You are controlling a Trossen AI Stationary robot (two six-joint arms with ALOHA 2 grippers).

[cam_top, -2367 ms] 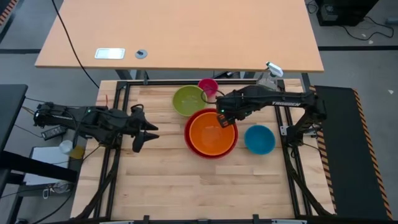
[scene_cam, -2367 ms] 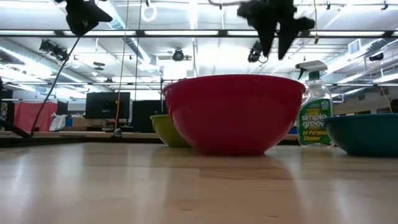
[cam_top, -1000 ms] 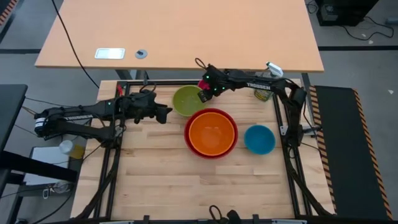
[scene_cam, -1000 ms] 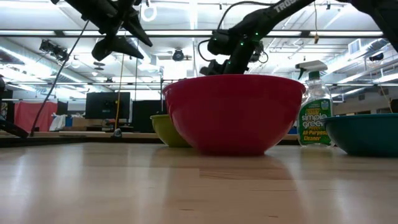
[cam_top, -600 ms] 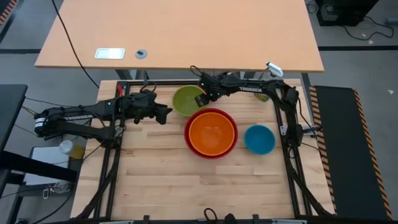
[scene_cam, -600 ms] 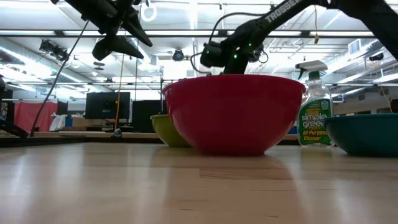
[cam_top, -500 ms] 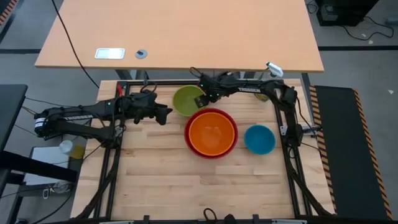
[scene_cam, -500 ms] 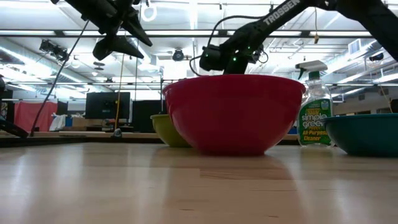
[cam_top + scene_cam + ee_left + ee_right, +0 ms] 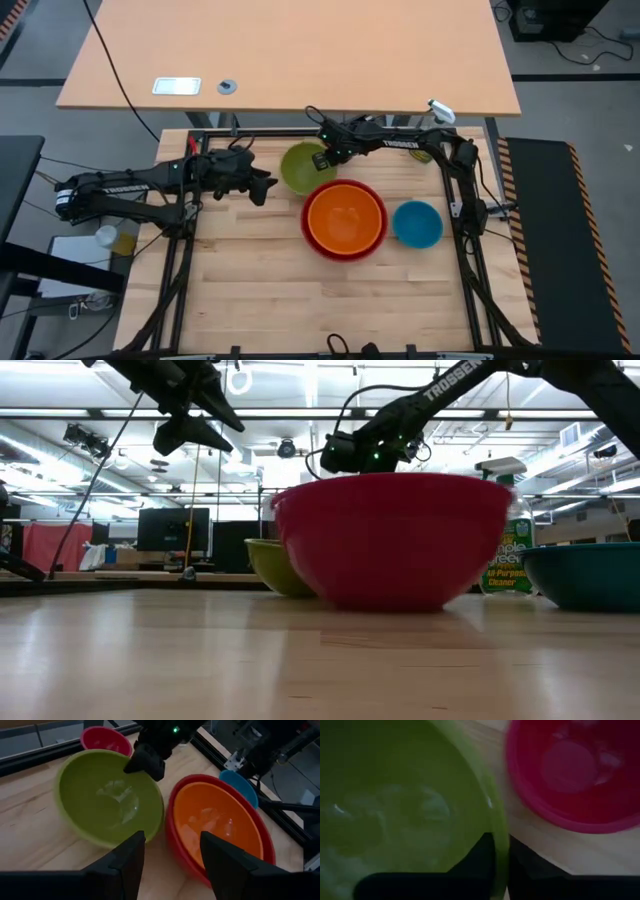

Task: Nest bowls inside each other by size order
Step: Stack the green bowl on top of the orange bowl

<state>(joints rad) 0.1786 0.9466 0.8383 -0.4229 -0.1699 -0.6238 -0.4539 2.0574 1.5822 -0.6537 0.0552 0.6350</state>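
Now, right gripper (image 9: 322, 160): reaches in from the far right side of the table; its fingers (image 9: 487, 865) straddle the rim of the lime green bowl (image 9: 307, 167), one inside the wall and one outside, pinching it on the bowl's right side
Lime green bowl: sits on the far part of the table, left of centre; just beside the red bowl (image 9: 312, 232), whether they touch I cannot tell
Red bowl: centre of the table; largest of the set; the orange bowl (image 9: 346, 217) sits nested inside it
Orange bowl: fills most of the red one, only a thin red rim showing round it
Blue bowl (image 9: 417, 223): just right of the red bowl, alone on the wood
Pink bowl (image 9: 580, 770): just beyond the lime green bowl on its far right side, under the right arm; seen plainly in the right wrist view, close to the green rim but apart from it
Left gripper (image 9: 262, 185): hovers left of the lime green bowl, above the table; its fingers (image 9: 122, 865) are spread apart and hold nothing
Spray bottle (image 9: 510, 550): stands upright at the far right corner, partly hidden behind the red bowl in the low view
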